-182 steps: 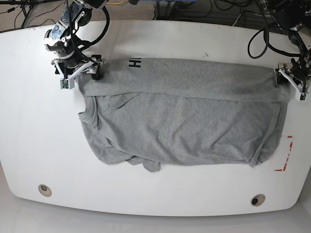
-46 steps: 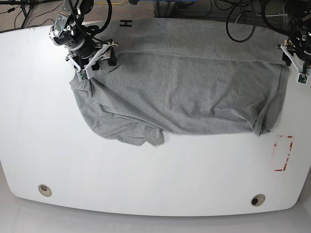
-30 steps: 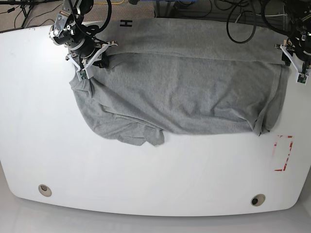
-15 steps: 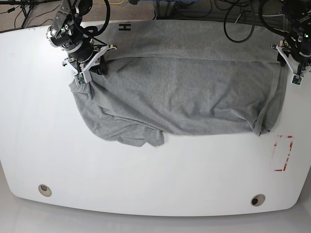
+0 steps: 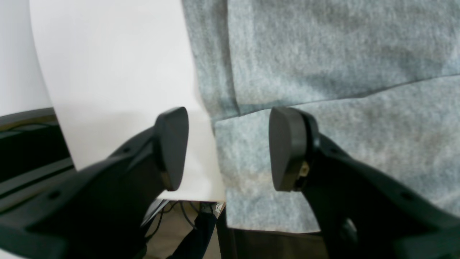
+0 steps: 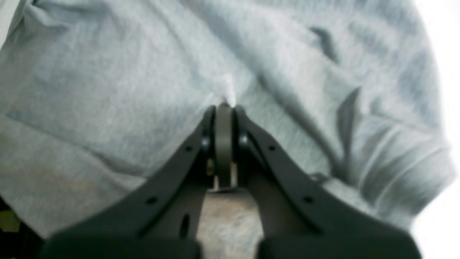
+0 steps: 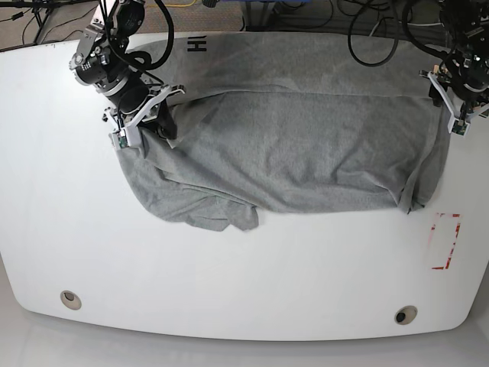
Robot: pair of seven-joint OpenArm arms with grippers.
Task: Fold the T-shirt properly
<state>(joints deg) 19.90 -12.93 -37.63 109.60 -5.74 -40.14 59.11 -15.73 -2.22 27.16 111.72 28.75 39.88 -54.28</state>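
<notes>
lying under right hand: t-shirt

White table fills the view, bare across its near half. Two round holes sit in it near the front edge, one at the left, one at the right. A red tape outline marks a rectangle toward the right side. Black cables trail over the floor behind the far edge, also glimpsed below the table edge in the left wrist view.
</notes>
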